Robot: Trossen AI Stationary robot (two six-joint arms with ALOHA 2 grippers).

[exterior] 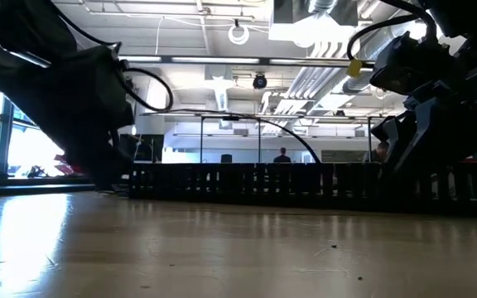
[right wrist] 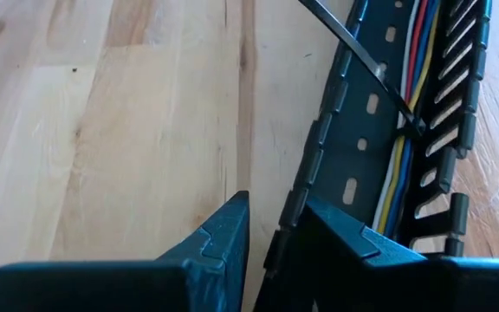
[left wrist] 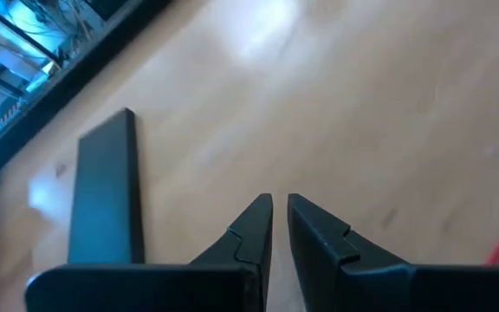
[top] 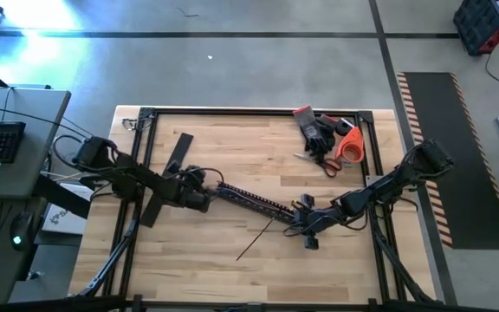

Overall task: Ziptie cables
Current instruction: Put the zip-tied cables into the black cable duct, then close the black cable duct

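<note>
Low view: pale wooden table (exterior: 238, 248), bright open office behind.

You get bright ceiling strip lights (exterior: 180, 60) behind backlit, silhouetted arms in the low view; window glare washes the pale wooden tabletop (exterior: 23, 223) at left.

open-plan lab, exposed ceiling ducts (exterior: 321, 79)

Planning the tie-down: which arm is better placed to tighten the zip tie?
Probably the right: its end effector grips the duct wall beside the zip tie and cables. The left end effector is shut, facing bare table.
</note>
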